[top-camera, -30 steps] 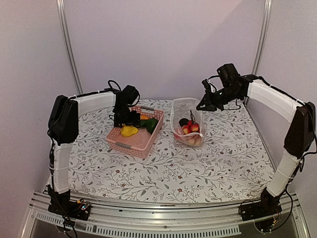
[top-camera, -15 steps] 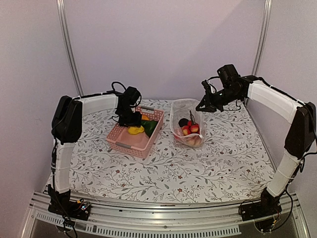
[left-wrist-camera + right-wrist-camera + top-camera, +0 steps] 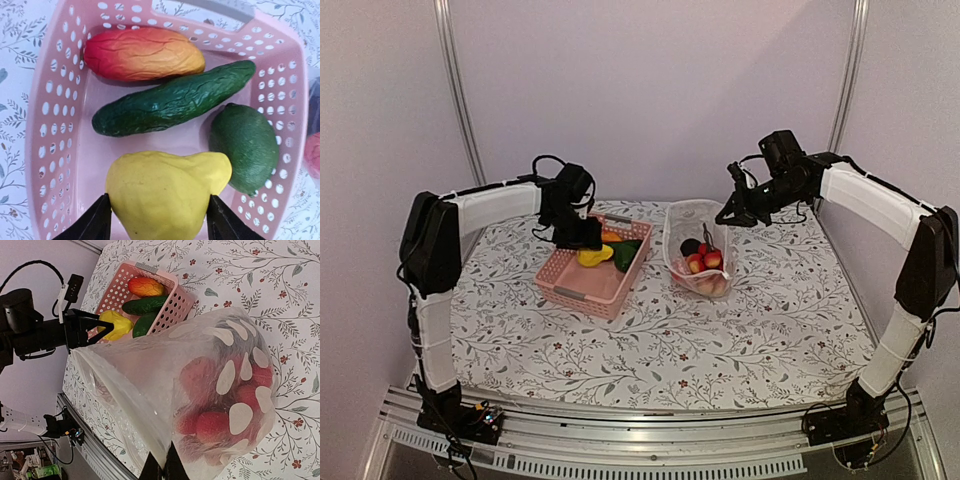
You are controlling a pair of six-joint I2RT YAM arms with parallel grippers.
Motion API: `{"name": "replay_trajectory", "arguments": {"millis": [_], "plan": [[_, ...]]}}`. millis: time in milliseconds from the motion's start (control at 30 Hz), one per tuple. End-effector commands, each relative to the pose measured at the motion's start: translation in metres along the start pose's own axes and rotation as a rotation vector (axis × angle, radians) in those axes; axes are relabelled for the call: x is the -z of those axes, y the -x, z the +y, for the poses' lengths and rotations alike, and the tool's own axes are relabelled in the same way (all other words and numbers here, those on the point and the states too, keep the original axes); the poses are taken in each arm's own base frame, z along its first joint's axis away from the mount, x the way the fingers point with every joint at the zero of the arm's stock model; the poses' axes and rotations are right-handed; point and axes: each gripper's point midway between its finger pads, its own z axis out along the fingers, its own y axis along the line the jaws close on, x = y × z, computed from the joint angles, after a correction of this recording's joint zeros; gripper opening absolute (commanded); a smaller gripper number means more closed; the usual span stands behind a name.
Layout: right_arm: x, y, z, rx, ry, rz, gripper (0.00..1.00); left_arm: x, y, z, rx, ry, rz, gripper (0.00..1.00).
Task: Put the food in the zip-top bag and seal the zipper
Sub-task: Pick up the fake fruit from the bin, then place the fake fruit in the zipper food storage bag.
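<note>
My left gripper (image 3: 157,222) is shut on the yellow pepper (image 3: 165,195), one finger on each side, just above the pink basket (image 3: 45,100). In the basket lie an orange-red piece (image 3: 142,53), a dark green cucumber (image 3: 175,100) and a round green fruit (image 3: 247,147). In the top view the left gripper (image 3: 582,240) hangs over the basket's far half. My right gripper (image 3: 164,467) is shut on the mouth edge of the zip-top bag (image 3: 200,390) and holds it open. The zipper (image 3: 117,400) runs along that edge. Red food (image 3: 215,425) lies inside the bag (image 3: 700,245).
The basket (image 3: 582,285) sits left of centre and the bag just to its right on the floral tablecloth (image 3: 660,350). Metal frame posts (image 3: 455,90) rise at the back corners. The right arm (image 3: 860,195) reaches in from the right above the bag.
My left gripper's jaws have closed in on the yellow pepper, and the wrist has shifted a little over the basket. The right gripper and the bag have stayed put.
</note>
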Motion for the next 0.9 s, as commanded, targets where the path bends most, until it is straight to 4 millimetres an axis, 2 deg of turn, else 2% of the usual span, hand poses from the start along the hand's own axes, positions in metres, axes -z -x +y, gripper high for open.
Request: {"name": "replay_trajectory", "arguments": {"millis": [0, 100, 200, 333, 433, 500, 633, 867], "plan": [[0.011, 0.0, 0.007, 0.02, 0.013, -0.024, 0.0, 0.061, 0.019, -0.012, -0.006, -0.062, -0.096, 0.44], [0.01, -0.001, 0.006, 0.019, 0.014, -0.021, 0.0, 0.102, 0.035, -0.032, 0.0, -0.171, -0.193, 0.44], [0.01, -0.002, 0.006, 0.016, 0.017, -0.019, 0.0, 0.144, 0.054, -0.064, -0.005, -0.326, -0.297, 0.42], [0.009, -0.004, 0.005, 0.012, 0.019, -0.015, 0.0, 0.196, 0.069, -0.128, -0.113, -0.543, -0.43, 0.39], [0.008, -0.003, 0.008, 0.008, 0.036, -0.013, 0.0, 0.223, 0.063, -0.182, -0.236, -0.687, -0.479, 0.38], [0.009, 0.0, 0.012, 0.0, 0.05, -0.015, 0.0, 0.229, 0.051, -0.214, -0.313, -0.768, -0.474, 0.38], [0.012, 0.005, 0.02, -0.013, 0.074, -0.022, 0.0, 0.217, 0.032, -0.249, -0.387, -0.837, -0.421, 0.37], [0.018, 0.004, 0.033, -0.037, 0.132, -0.01, 0.0, 0.152, 0.031, -0.244, -0.36, -0.618, -0.37, 0.3]]}}
